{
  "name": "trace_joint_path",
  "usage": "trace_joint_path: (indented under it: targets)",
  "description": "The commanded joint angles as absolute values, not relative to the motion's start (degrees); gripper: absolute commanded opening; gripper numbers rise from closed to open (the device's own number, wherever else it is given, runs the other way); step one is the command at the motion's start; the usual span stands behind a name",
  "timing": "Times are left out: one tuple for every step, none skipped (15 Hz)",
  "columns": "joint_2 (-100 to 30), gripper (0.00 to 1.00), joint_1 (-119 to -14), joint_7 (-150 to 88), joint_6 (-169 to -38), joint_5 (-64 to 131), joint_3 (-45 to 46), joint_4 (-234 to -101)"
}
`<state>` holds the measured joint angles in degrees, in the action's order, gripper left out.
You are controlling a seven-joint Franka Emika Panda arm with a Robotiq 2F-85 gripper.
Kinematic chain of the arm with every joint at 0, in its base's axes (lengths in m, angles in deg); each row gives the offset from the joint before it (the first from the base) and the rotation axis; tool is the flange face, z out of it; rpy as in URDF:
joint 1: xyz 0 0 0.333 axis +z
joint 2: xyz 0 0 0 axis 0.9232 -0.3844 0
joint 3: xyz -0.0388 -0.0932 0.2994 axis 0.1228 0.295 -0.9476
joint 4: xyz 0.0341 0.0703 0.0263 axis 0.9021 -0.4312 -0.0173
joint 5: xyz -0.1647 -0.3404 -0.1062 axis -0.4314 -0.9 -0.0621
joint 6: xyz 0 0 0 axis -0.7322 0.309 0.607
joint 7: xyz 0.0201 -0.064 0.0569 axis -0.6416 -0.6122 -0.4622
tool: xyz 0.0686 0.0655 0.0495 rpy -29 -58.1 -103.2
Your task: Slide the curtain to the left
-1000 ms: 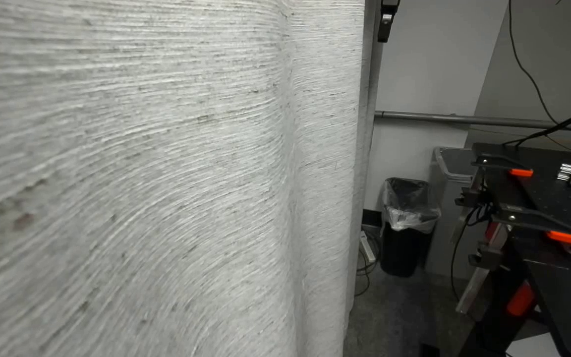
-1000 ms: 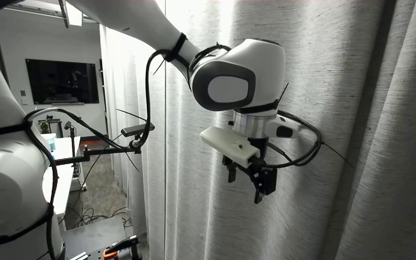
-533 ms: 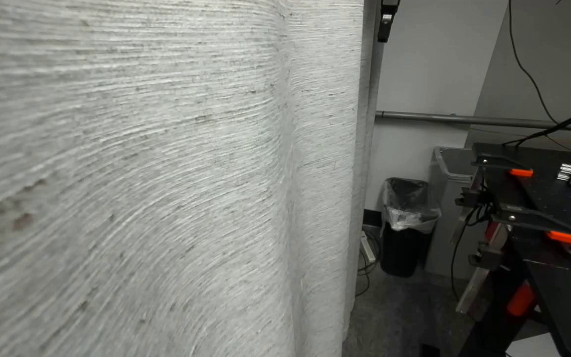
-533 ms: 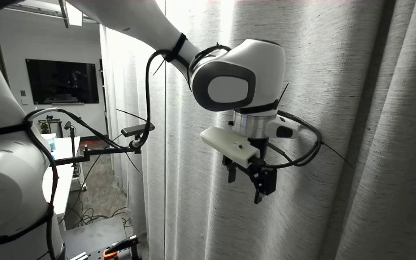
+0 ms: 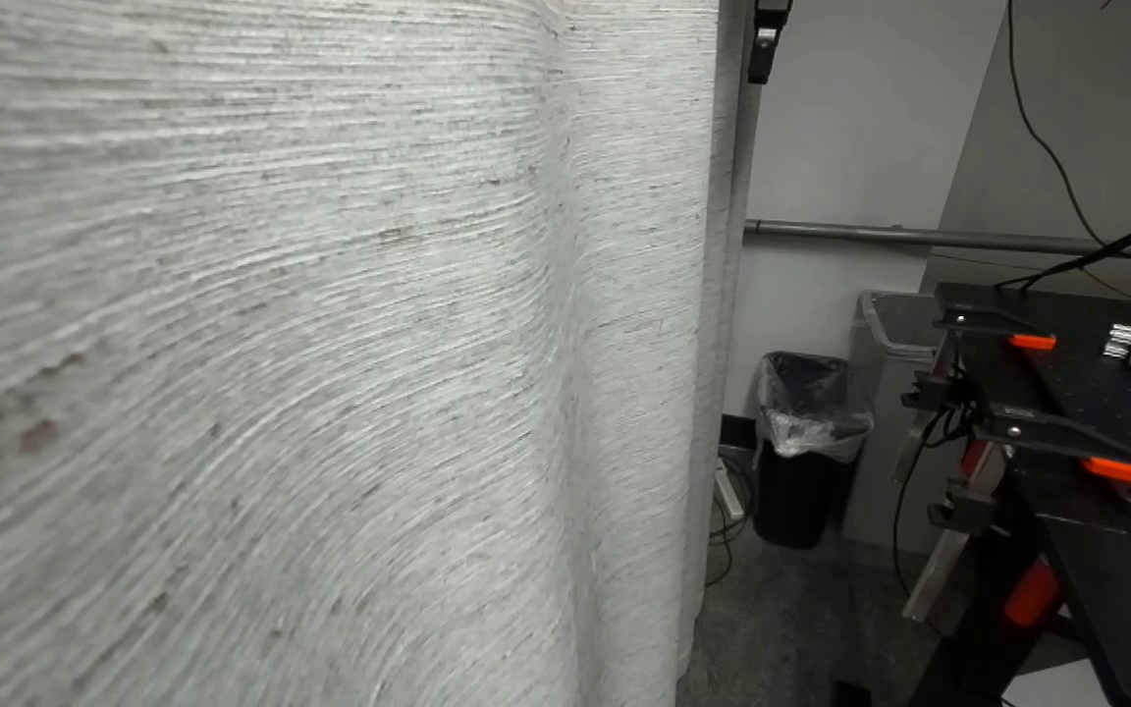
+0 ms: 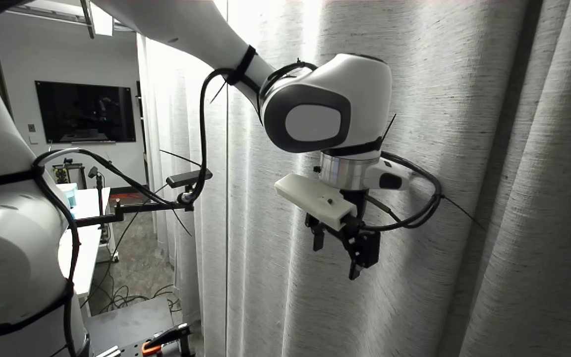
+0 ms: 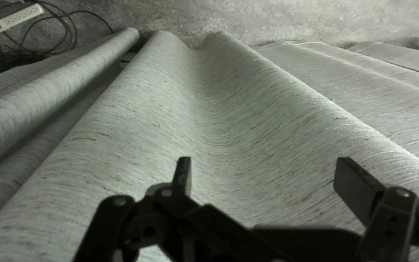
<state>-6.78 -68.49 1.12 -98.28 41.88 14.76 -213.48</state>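
Observation:
The curtain (image 6: 414,307) is a large light grey-white woven drape with vertical folds. It hangs behind my gripper in an exterior view and fills the left and middle of an exterior view (image 5: 330,344). In the wrist view the curtain (image 7: 231,120) runs down to the floor in ridges. My gripper (image 6: 336,261) points down in front of the curtain, jaws wide apart. In the wrist view the gripper (image 7: 263,160) has only curtain fabric showing behind the gap. No fabric is pinched between the fingers. I cannot tell whether a finger touches the curtain.
A black bin (image 5: 801,491) and a grey bin (image 5: 894,432) stand beyond the curtain edge, near a black table (image 5: 1125,589) with orange-tipped clamps. A power strip (image 7: 15,19) and cables lie on the floor. A camera (image 6: 190,178) sits on a bracket beside the arm.
In an exterior view the curtain's fold and edge have drifted slightly left. The arm and gripper show no visible movement, and the jaws stay open.

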Motion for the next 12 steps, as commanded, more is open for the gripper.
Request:
trace_joint_path:
  targets:
    - [-6.9,1.00,-70.4,1.4,-98.1,42.4,12.8,-213.4]
    - [-6.9,1.00,-70.4,1.4,-98.1,42.4,12.8,-213.4]
    - [-6.9,1.00,-70.4,1.4,-98.1,42.4,12.8,-213.4]
    - [-6.7,1.00,-70.4,1.5,-98.6,42.8,12.7,-213.6]
    - [-6.6,1.00,-70.7,1.1,-98.6,42.5,12.4,-213.7]
    - [-6.5,1.00,-71.0,0.6,-98.3,42.1,12.1,-213.9]
    - [-6.4,1.00,-71.2,0.3,-98.7,41.8,11.8,-214.1]
    - [-6.2,1.00,-71.7,-0.2,-99.5,40.8,11.5,-214.4]
    - [-6.0,1.00,-72.2,-0.7,-99.7,39.8,11.4,-214.6]
    - [-5.8,1.00,-72.8,-1.3,-100.0,38.8,11.3,-214.7]
    - [-5.5,1.00,-73.6,-1.9,-100.3,37.7,11.4,-214.9]
    - [-5.3,1.00,-74.3,-2.4,-100.3,36.8,11.6,-214.9]
